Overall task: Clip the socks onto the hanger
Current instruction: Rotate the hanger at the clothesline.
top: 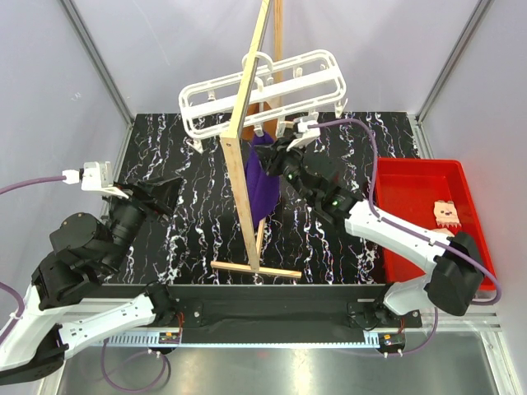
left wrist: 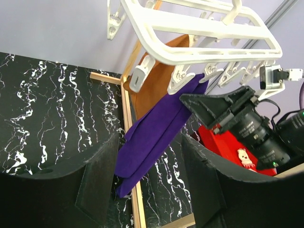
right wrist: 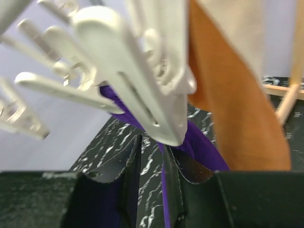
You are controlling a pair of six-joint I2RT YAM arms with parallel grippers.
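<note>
The white hanger [top: 263, 86] hangs from the pale wooden stand [top: 245, 164], with clips dangling below it; it also shows in the left wrist view [left wrist: 190, 28]. One sock [top: 446, 212], beige with dark-red marks, lies in the red tray [top: 412, 177] and shows small in the left wrist view [left wrist: 245, 157]. My right gripper [top: 277, 156] is up under the hanger's clips. Its jaws [right wrist: 154, 142] stand slightly apart just below a white clip [right wrist: 142, 85], with an edge of the purple cloth [right wrist: 164, 190] running between them. My left gripper [top: 158, 197] is open and empty over the table, left of the stand [left wrist: 149, 142].
A purple cloth [top: 262, 185] and a brown cloth [left wrist: 152, 90] hang clipped to the hanger beside the stand. The stand's wooden base bars [top: 255, 267] lie on the black marbled table [top: 189, 164]. The tray sits at the right edge.
</note>
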